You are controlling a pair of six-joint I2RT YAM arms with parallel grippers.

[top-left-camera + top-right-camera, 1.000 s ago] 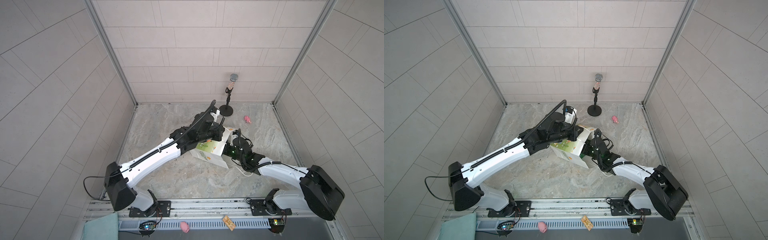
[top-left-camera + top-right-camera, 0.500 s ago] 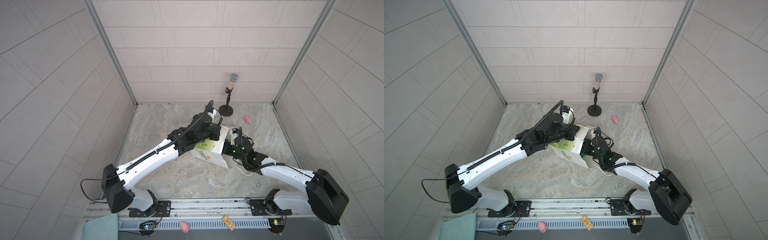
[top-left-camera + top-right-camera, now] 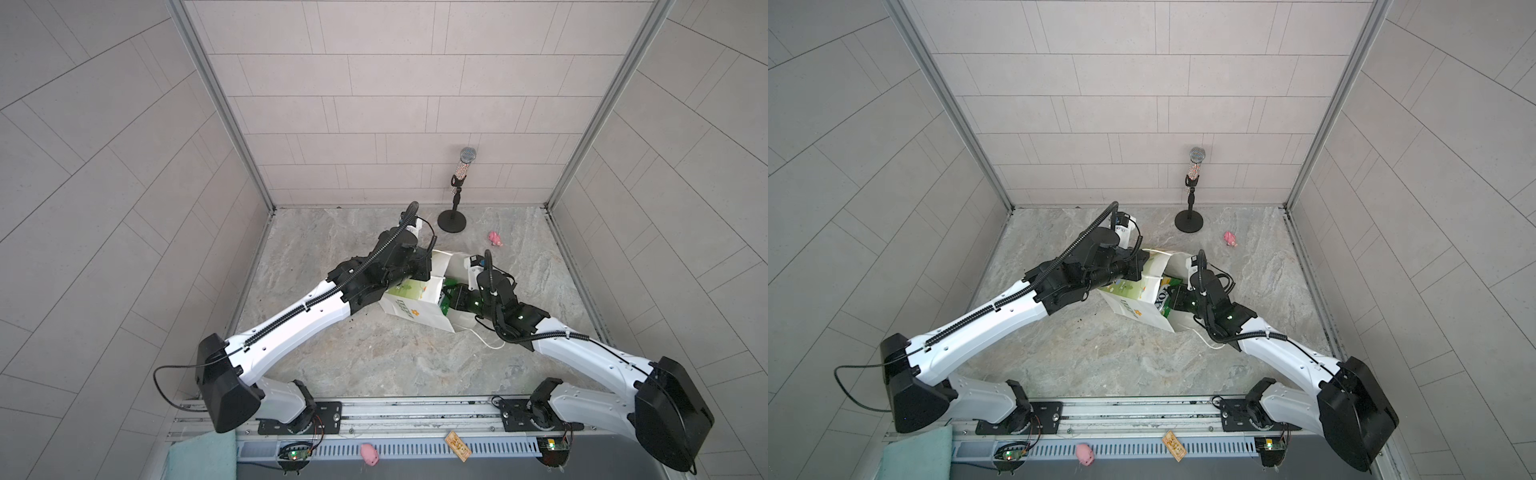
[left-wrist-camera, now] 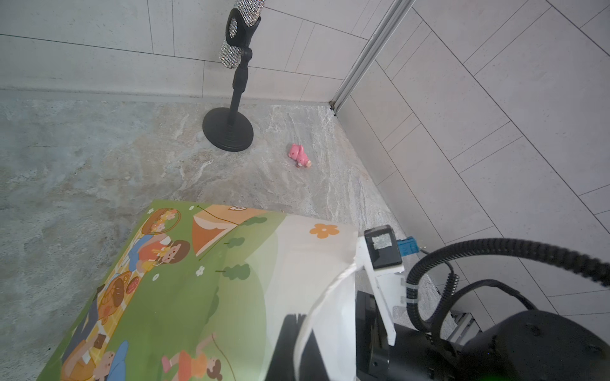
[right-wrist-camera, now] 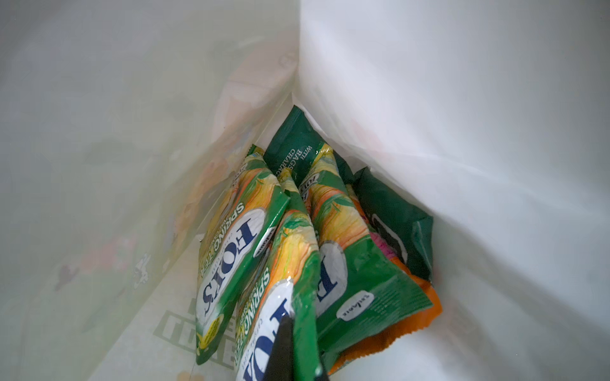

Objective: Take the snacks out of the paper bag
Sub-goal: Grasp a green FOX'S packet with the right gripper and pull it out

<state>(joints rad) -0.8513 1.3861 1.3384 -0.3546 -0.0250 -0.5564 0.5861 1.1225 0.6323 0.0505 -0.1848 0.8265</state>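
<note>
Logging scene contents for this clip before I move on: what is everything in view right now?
paper bag: one, white with green picture, lying on its side on the table.
FOX'S packets: three, yellow-green, inside the bag.
orange packet: one, beneath them.
crisp packet: one, dark green, deepest in the bag.
microphone on stand: one, black and silver, table rear.
pink toys: two, one right-rear on table, one on front rail.
card: one, tan, front rail.
cloth: one, teal, front-left corner.
left pincer: shut on the bag's handle.
right pincer: inside the bag, shut on one of the FOX'S packets.

"FOX'S", "SPRING TEA" on yellow-green candy packets [image 5: 231, 250]
</note>
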